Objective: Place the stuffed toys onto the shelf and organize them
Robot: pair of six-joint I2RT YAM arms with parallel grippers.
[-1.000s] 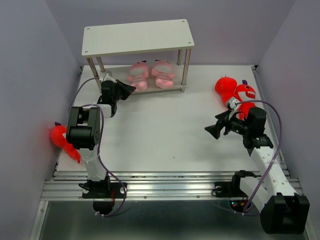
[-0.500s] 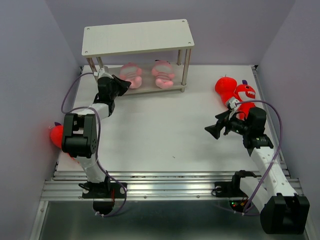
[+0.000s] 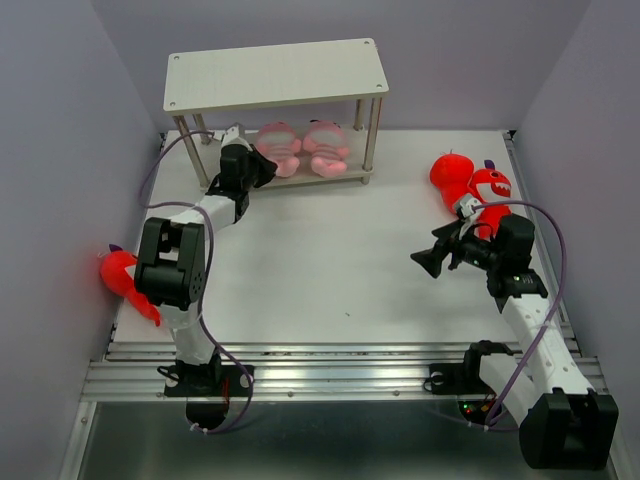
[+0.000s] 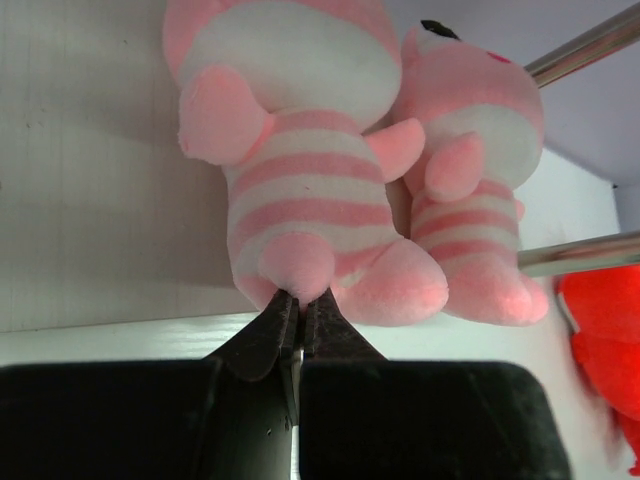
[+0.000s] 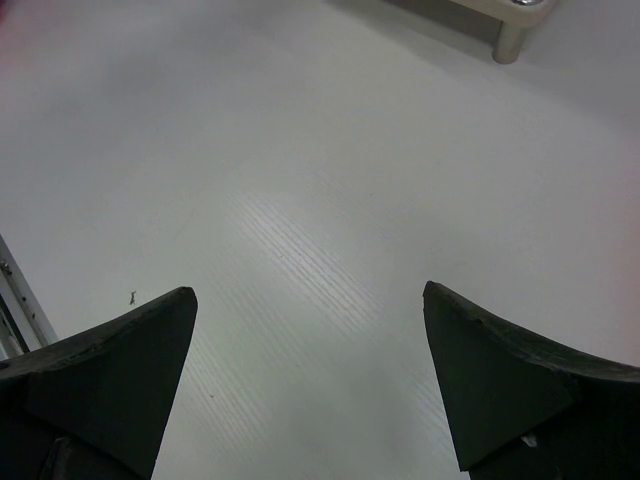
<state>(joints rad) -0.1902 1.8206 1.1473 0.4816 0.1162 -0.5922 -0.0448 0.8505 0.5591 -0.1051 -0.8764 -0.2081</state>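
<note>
Two pink striped plush pigs lie side by side on the lower board of the shelf [image 3: 276, 74]. My left gripper [image 3: 257, 167] is shut on the bottom end of the left pig [image 3: 277, 147]; in the left wrist view [image 4: 297, 300] the fingertips pinch its pink stub [image 4: 300, 265]. The right pig [image 3: 327, 146] touches it and also shows in the left wrist view [image 4: 470, 190]. Two red sharks [image 3: 473, 187] lie together at the right of the table, behind my right gripper [image 3: 427, 260], which is open and empty above bare table [image 5: 310, 300]. A third red shark [image 3: 122, 283] lies at the table's left edge.
The shelf's top board is bare. Thin metal legs [image 3: 374, 133] stand at the shelf's corners; two show in the left wrist view [image 4: 580, 48]. Grey walls close in left, right and behind. A metal rail [image 3: 330, 375] runs along the near edge.
My left gripper barely moved and stayed shut on the left pig's bottom end. The right arm has not moved.
</note>
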